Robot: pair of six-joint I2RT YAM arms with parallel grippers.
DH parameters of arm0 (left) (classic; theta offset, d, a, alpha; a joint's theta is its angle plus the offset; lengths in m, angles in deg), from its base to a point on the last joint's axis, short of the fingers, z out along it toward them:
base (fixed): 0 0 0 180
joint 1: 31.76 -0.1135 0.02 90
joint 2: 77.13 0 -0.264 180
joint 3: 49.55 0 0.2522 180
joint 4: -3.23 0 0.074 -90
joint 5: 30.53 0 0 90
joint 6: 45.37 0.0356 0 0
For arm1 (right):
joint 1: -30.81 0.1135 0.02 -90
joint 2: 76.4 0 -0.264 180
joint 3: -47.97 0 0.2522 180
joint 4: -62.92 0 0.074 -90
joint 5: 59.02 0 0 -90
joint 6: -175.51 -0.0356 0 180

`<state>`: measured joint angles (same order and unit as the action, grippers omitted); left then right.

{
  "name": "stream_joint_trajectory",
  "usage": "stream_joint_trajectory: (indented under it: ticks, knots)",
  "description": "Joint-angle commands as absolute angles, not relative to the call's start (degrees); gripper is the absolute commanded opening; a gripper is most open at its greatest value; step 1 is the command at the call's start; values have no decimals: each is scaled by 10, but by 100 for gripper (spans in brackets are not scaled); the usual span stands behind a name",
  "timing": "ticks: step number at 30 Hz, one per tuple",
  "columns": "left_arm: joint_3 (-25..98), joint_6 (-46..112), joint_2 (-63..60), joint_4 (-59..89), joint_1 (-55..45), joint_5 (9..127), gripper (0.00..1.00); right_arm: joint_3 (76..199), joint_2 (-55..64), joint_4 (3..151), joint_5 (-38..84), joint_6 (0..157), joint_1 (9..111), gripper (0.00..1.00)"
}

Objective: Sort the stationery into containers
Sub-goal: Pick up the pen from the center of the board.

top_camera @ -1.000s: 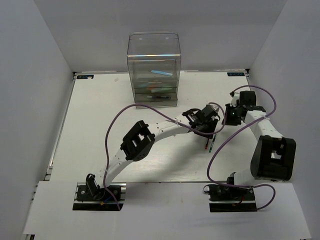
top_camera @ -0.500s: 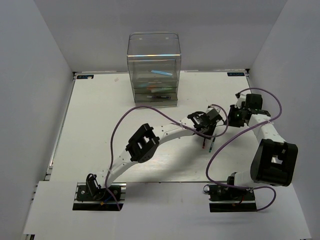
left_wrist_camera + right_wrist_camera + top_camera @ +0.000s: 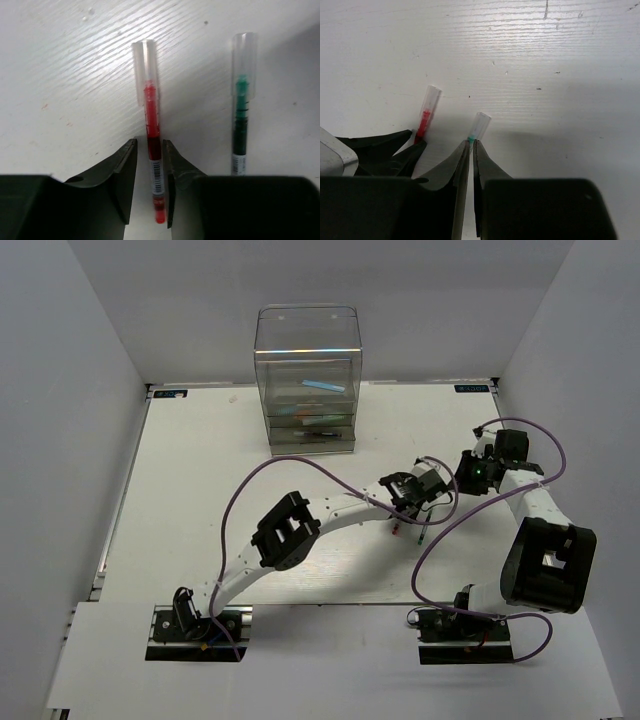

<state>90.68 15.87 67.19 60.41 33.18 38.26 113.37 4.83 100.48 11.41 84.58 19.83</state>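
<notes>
A red pen (image 3: 151,120) with a clear cap lies on the white table, and my left gripper (image 3: 150,150) straddles its barrel. The jaws are still a little open: the right finger touches the pen and a thin gap shows on the left. A green pen (image 3: 241,110) lies parallel to it, just to the right and free. From above, the red pen (image 3: 397,528) and the green pen (image 3: 421,537) sit below the left gripper (image 3: 405,517). My right gripper (image 3: 471,142) hovers to their right, jaws together and holding nothing. The clear drawer unit (image 3: 308,350) stands at the back with a light blue pen (image 3: 320,386) inside.
Other pens lie in the lower drawers (image 3: 310,422). The left arm's purple cable (image 3: 300,462) arcs over the table's middle. The right arm's elbow (image 3: 545,565) stands at the near right. Grey walls close in the table on three sides.
The left gripper has come down over the red pen and its jaws have narrowed around the barrel. The right gripper has drawn back a little to the right.
</notes>
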Motion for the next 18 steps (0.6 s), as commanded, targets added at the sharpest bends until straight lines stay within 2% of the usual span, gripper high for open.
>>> stream_joint_trajectory:
  ticks: [1, 6, 13, 18]
  knots:
    - [865, 155, 667, 697, 332, 345, 36, 1132, 40, 991, 93, 845, 194, 13]
    - [836, 137, 661, 715, 332, 327, 23, 1129, 37, 988, 80, 847, 195, 16]
    - [728, 126, 557, 597, 320, 428, 2, 1123, 29, 987, 70, 852, 195, 22]
    - [715, 87, 502, 521, 310, 487, 0, 1122, 30, 986, 65, 852, 196, 22]
